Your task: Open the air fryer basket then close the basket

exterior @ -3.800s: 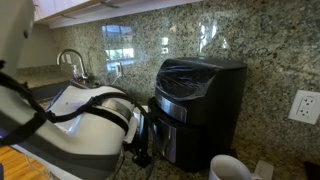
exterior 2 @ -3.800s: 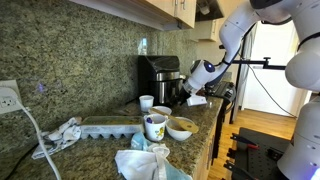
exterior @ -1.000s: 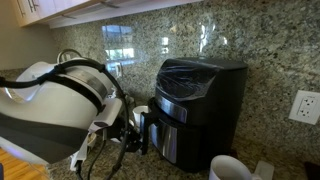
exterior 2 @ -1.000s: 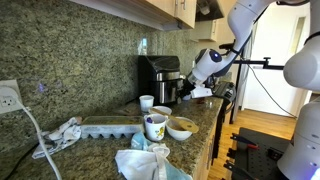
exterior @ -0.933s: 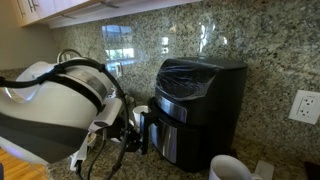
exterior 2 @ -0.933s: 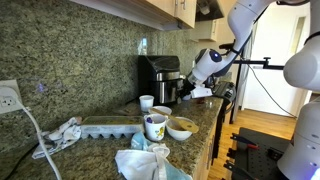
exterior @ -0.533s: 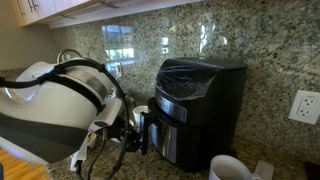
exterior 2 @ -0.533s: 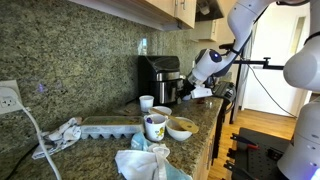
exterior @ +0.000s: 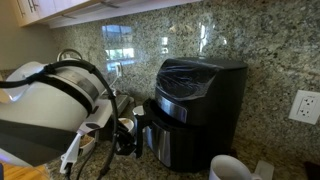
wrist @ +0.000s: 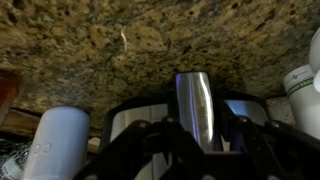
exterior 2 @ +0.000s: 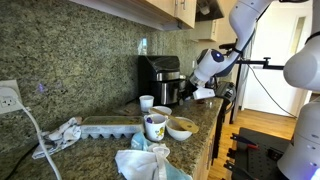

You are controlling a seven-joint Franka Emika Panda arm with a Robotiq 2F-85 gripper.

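- In an exterior view, the air fryer (exterior: 200, 95) is a tall, boxy black appliance. It has a glossy rounded top and a silver band across the front, and it stands against a speckled granite backsplash (exterior: 270, 40).
- The basket (exterior: 172, 142) forms its lower front, with its vertical black handle (exterior: 150, 133) sticking out.
- The white, smooth-shelled arm (exterior: 50, 105) fills the left, and its jaws sit right at the handle. They grip it.
- A white mug (exterior: 230, 168) stands near the fryer, with a wall outlet (exterior: 303, 106) beyond.
- In an exterior view, the air fryer (exterior 2: 158, 75) stands at the far end of the granite tabletop (exterior 2: 197, 140).
- Nearer are a patterned mug (exterior 2: 154, 127), a white bowl (exterior 2: 181, 128) whose contents are unclear, a ribbed tray (exterior 2: 105, 125) and a crumpled cloth (exterior 2: 62, 133).
- In the wrist view, a glossy handle (wrist: 195, 105) rises between the dark jaws, under rough granite (wrist: 150, 40). The jaws are closed on the handle.
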